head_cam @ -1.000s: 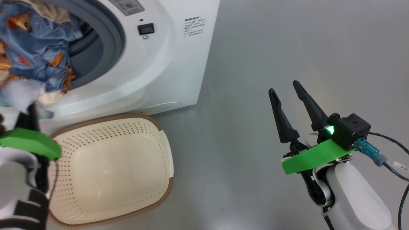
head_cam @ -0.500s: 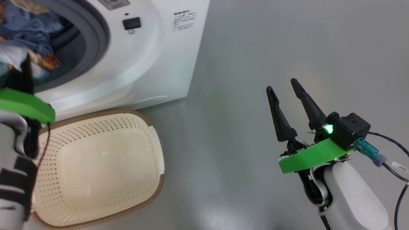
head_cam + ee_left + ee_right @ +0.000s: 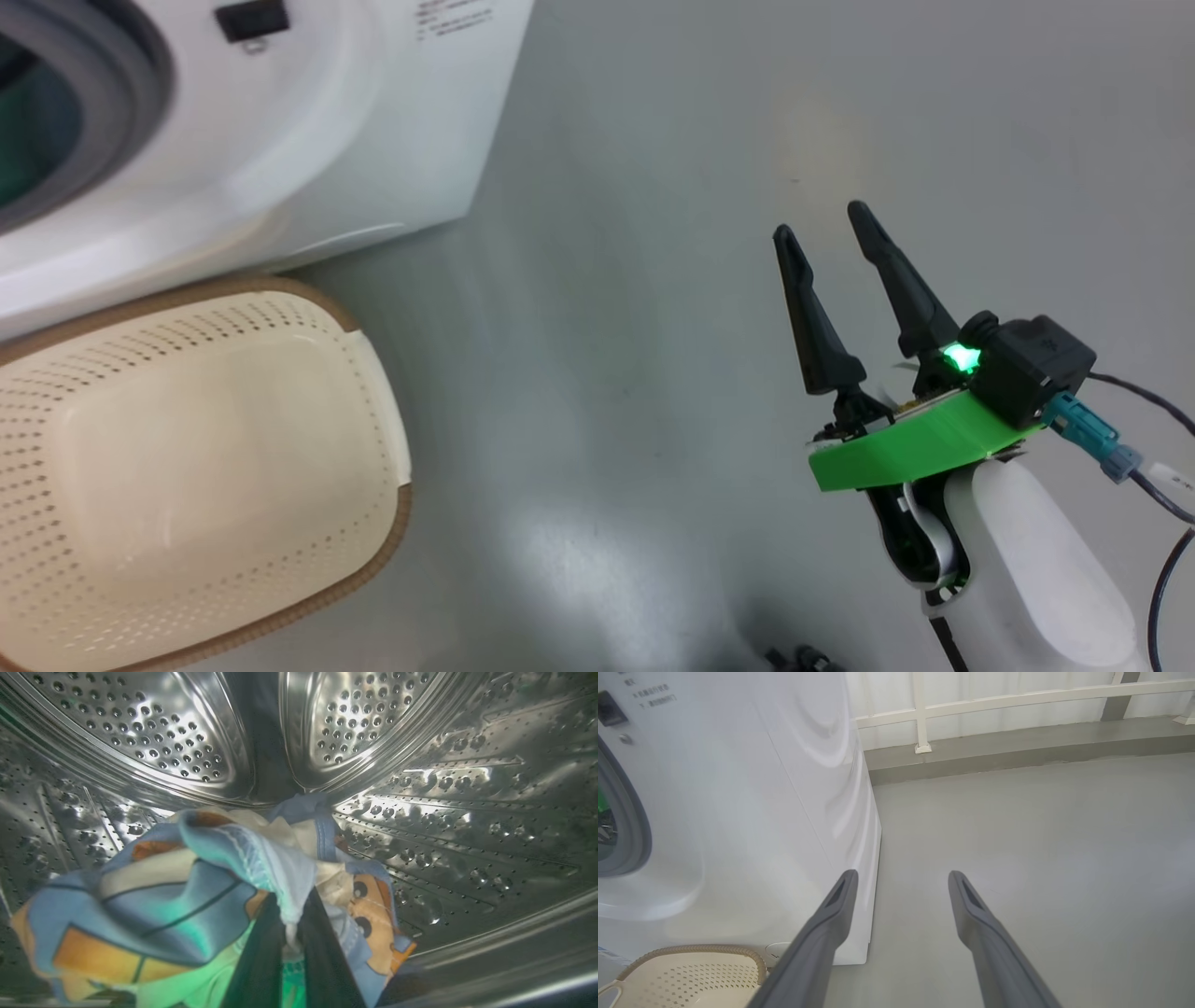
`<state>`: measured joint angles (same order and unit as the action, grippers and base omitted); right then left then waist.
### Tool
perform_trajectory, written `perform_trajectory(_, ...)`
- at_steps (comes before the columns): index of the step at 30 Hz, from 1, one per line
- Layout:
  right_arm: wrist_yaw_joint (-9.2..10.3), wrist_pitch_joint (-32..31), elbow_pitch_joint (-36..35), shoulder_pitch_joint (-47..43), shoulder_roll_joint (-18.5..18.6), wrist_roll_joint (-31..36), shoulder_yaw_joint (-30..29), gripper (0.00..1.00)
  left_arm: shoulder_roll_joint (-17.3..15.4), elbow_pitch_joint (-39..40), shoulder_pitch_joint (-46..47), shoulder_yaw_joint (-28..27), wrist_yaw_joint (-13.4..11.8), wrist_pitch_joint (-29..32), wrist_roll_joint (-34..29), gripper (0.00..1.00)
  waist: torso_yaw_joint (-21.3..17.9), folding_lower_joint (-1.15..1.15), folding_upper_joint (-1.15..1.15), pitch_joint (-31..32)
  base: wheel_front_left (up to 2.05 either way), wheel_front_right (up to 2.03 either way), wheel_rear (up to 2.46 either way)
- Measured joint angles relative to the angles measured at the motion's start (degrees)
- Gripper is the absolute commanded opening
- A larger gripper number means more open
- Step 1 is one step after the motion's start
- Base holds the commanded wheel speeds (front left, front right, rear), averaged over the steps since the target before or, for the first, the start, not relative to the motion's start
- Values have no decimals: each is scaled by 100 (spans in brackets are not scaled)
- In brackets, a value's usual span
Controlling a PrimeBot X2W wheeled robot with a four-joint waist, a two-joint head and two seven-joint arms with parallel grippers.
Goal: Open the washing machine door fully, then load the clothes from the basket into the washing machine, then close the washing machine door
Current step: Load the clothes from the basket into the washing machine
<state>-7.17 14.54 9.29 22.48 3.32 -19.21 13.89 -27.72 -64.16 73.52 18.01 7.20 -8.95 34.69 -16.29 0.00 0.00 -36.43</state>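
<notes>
In the left wrist view my left gripper (image 3: 292,933) is inside the washing machine's perforated steel drum (image 3: 420,812). It is shut on a bundle of the clothes (image 3: 187,891), light blue fabric with orange figures and a cream-white piece, hanging over its dark fingers (image 3: 322,956). The white washing machine (image 3: 308,159) stands at the upper left of the head view, its grey gasket (image 3: 140,103) showing. The cream basket (image 3: 187,467) sits on the floor in front of it with nothing inside. My right gripper (image 3: 820,219) is open over bare floor, well right of the machine. The washing machine door is out of view.
Grey floor (image 3: 635,280) spreads right of the machine. In the right wrist view the open right gripper (image 3: 902,874) points past the machine's corner (image 3: 868,858) toward a low kerb (image 3: 1017,751) and a white railing (image 3: 1017,697). A black cable (image 3: 1167,579) trails from the right arm.
The head camera has swung, shifting machine and basket left and up. My left arm carried the clothes from the drum opening deeper inside and left the head view. The right gripper stayed open.
</notes>
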Motion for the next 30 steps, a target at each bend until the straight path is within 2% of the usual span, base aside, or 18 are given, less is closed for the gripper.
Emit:
perform_trajectory(4,0,0,-65,89,-12,-1,5,100,-63,-187,306,87,0,282,1,0,-160,0,0,-181,0,0,0)
perform_trajectory(5,0,0,-75,88,-16,-3,9,100,-77,-204,378,136,0,344,1,17,-192,0,0,-219,0,0,0)
perform_trajectory(6,0,0,-75,88,-16,-10,10,100,-76,-236,440,177,0,419,3,41,-222,0,0,-253,0,0,0)
perform_trajectory(7,0,0,-78,88,-20,-16,11,100,-76,-282,499,222,0,537,4,93,-249,0,0,-281,0,0,0)
perform_trajectory(8,0,0,-80,88,-22,-27,11,100,-76,-328,543,246,0,664,9,100,-270,0,0,-302,0,0,0)
perform_trajectory(11,0,0,-76,88,-25,-44,2,100,-57,-547,645,302,1,985,51,100,-291,0,0,-310,0,0,0)
perform_trajectory(16,0,0,-54,89,-30,-44,12,100,67,-605,624,339,0,1076,247,100,-233,0,0,-183,0,0,0)
perform_trajectory(20,0,0,25,90,-32,-44,12,100,153,-383,486,439,0,784,346,100,-156,0,0,-32,0,0,0)
perform_trajectory(25,0,0,175,86,-32,-42,-25,100,213,-80,-164,641,0,269,626,100,-29,0,0,269,0,0,0)
perform_trajectory(30,0,0,271,79,-30,-31,-27,100,338,74,-660,806,0,99,921,100,91,0,0,574,0,0,0)
